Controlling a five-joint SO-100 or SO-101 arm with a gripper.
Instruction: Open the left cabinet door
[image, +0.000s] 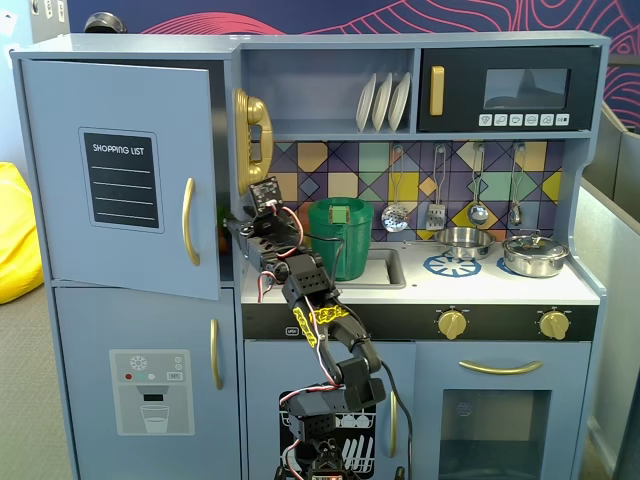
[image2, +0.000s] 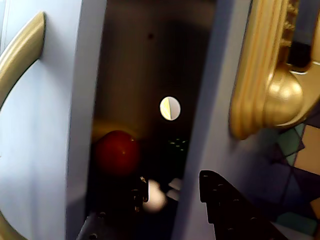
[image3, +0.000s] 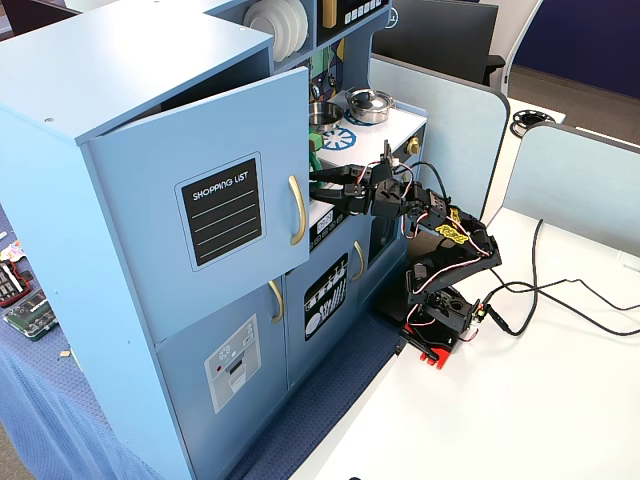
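The left cabinet door (image: 120, 170), blue-grey with a black "SHOPPING LIST" panel and a vertical gold handle (image: 188, 222), stands partly open, swung out at its right edge. It shows the same in the other fixed view (image3: 200, 210). My gripper (image: 232, 228) reaches into the gap behind the door's free edge, just right of the handle. In the wrist view the door (image2: 40, 125) and its handle (image2: 20, 55) are at the left. My gripper (image2: 172, 187) is open and empty. One black finger is in the dark gap, the other in front of the cabinet's side wall.
A red ball (image2: 116, 151) and a white object (image2: 155, 197) lie inside the cabinet. A gold toy phone (image: 252, 140) hangs right of the gap. A green pot (image: 340, 235) sits in the sink. The water-dispenser door (image: 150, 390) is below. My arm's base stands on the white table (image3: 520, 400).
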